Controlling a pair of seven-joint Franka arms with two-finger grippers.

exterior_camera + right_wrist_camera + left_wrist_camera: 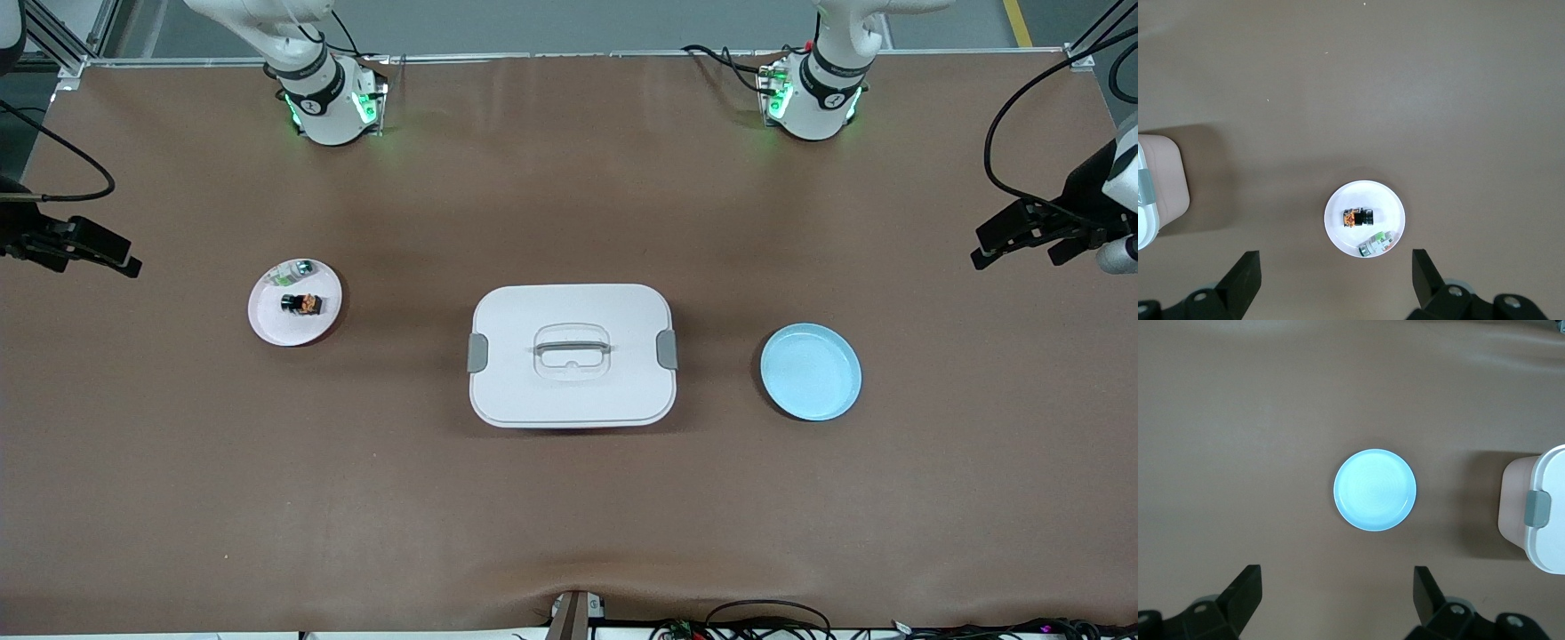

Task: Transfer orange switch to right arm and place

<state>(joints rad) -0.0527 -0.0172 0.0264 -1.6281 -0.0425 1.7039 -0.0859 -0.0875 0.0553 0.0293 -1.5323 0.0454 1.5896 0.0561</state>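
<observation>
The orange switch (302,304), a tiny black part with an orange face, lies on a pale pink-white plate (267,322) toward the right arm's end of the table. It also shows in the right wrist view (1357,217), on that plate (1368,195). My right gripper (93,258) hangs high in the air, open and empty (1335,261), with the plate below it. My left gripper (1018,252) is also high, open and empty (1335,579), with a light blue plate (1375,490) below it.
A small whitish-green part (296,268) lies on the pale plate beside the switch. A white lidded box (572,391) with a handle and grey clasps stands mid-table. The empty blue plate (810,372) lies toward the left arm's end.
</observation>
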